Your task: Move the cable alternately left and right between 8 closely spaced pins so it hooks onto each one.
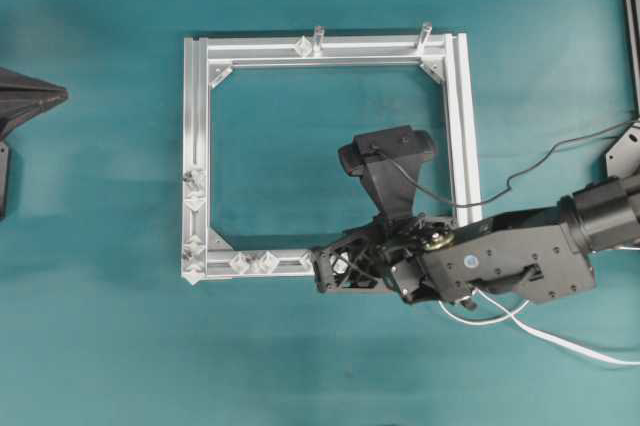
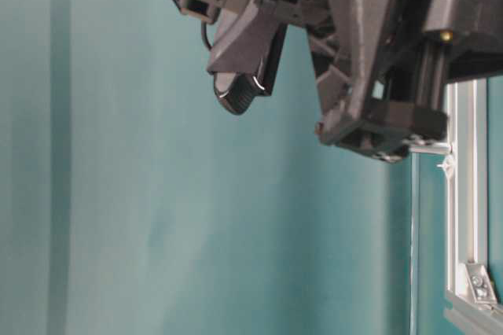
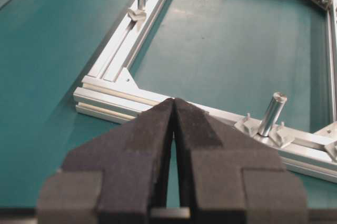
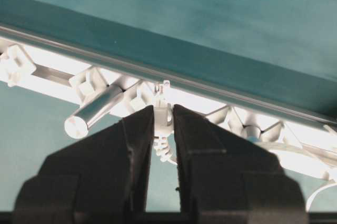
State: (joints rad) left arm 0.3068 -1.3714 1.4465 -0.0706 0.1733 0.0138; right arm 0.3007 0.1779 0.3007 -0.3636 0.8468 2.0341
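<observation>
My right gripper reaches over the frame's near rail and is shut on the cable's small whitish plug, whose ribbed sleeve shows between the fingers. The plug tip touches the rail beside a stud. The white cable trails off behind the right arm toward the lower right. Three of the pins show on the near rail left of the gripper, and the arm hides the others. In the right wrist view more pins sit along the bright rail. My left gripper is shut on nothing, parked at the far left.
The square aluminium frame lies mid-table, with two upright metal posts on its far rail and a short row of studs on its left rail. A cylindrical post juts out just left of the right fingers.
</observation>
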